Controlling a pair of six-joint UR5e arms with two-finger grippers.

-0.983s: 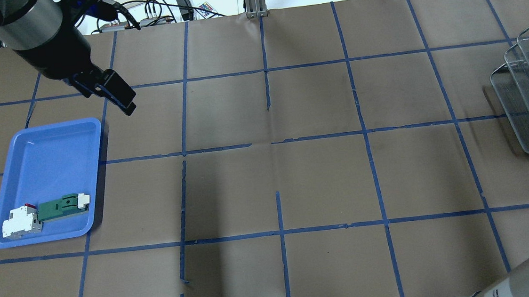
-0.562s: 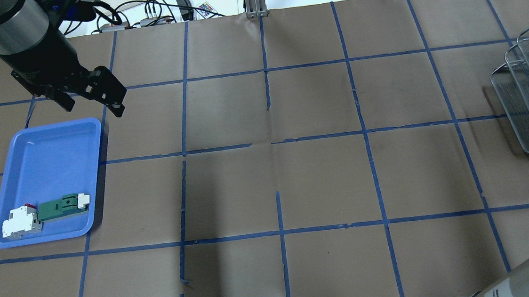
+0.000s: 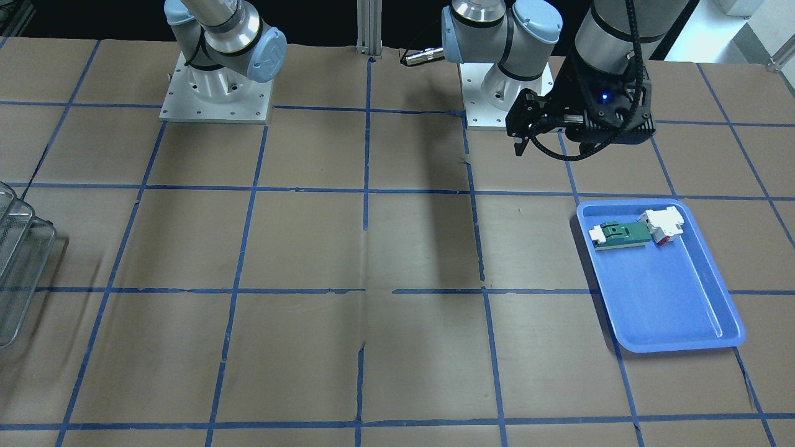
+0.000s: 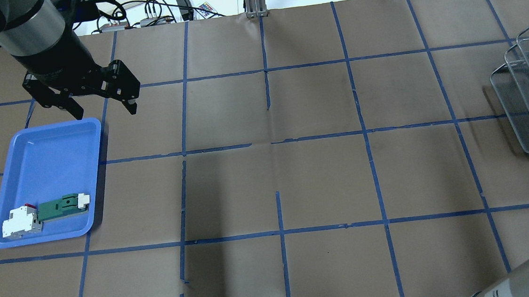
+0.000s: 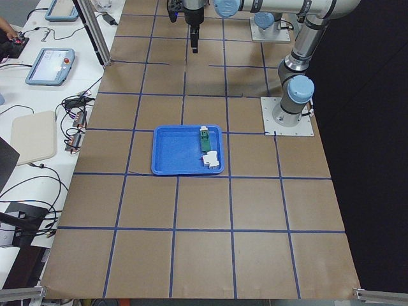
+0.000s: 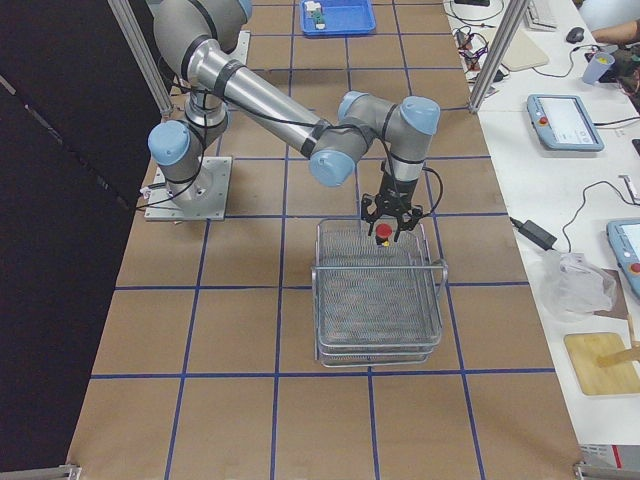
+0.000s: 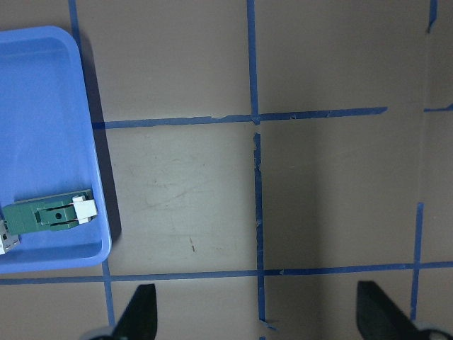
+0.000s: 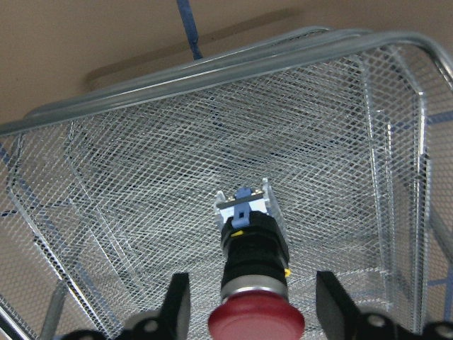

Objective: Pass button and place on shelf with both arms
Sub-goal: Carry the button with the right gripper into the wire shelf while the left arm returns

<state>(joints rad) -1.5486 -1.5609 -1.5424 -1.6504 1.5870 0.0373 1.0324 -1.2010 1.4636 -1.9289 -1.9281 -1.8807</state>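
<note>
Left arm [image 3: 612, 37]: coming down on the view's right, with the left gripper [image 3: 525, 133] hanging over the brown paper [image 3: 310, 242] beside its base plate.
Blue tray [image 3: 671, 304]: lying lower right, apart from the gripper.
Tray contents: green-and-white part [image 3: 618, 234] and white block with red [image 3: 663, 225] lying touching at the robot-side end.
Shelf [image 3: 18, 273]: showing only partly at the left edge.
Right arm [image 3: 217, 37]: rising out of view top left.

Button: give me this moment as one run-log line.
button: between right gripper fingers, not clamped, over shelf mesh | right gripper: open | left gripper: open, empty, beside blue tray
</note>
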